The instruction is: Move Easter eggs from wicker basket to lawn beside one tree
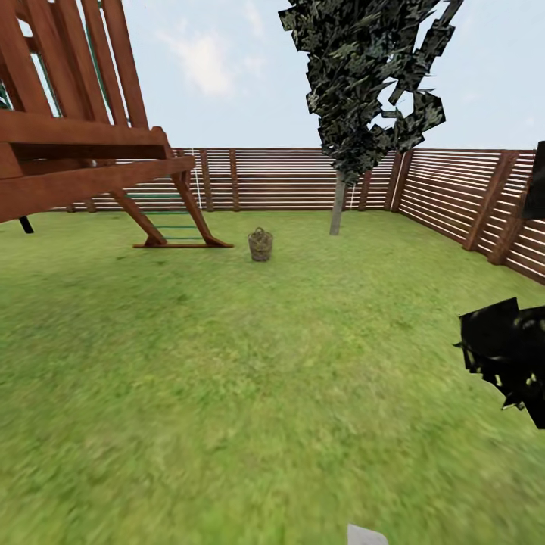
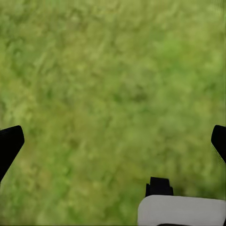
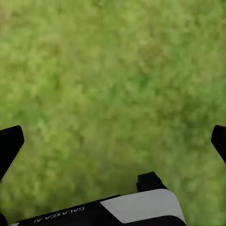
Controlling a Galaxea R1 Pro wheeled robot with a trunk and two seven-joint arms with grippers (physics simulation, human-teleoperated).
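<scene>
**Basket far ahead on the lawn, both grippers spread wide over bare grass**

Head view: the wicker basket (image 1: 260,244) is being seen far off, standing upright on the lawn (image 1: 227,378), roughly mid-frame. Contents are too small to be made out; eggs cannot be confirmed from here. The tree (image 1: 337,204) with the grey-beige trunk and dark jagged foliage is standing to the right of the basket and slightly farther away, apart from it. A wooden play structure (image 1: 76,151) is occupying the left side, with its ladder foot just left of the basket. The garden is being closed off by a slatted brown fence (image 1: 288,178) along the far side and the right. Dark foliage patches (image 1: 507,356) are cutting into the frame at the near right.

Left wrist view: the left gripper (image 2: 113,141) is being held over blurred grass, fingers (image 2: 9,143) at opposite edges of the frame, set wide, nothing between them.

Right wrist view: the right gripper (image 3: 113,141) is being held the same way, fingers (image 3: 9,143) wide apart, nothing being gripped, only grass beneath.
</scene>
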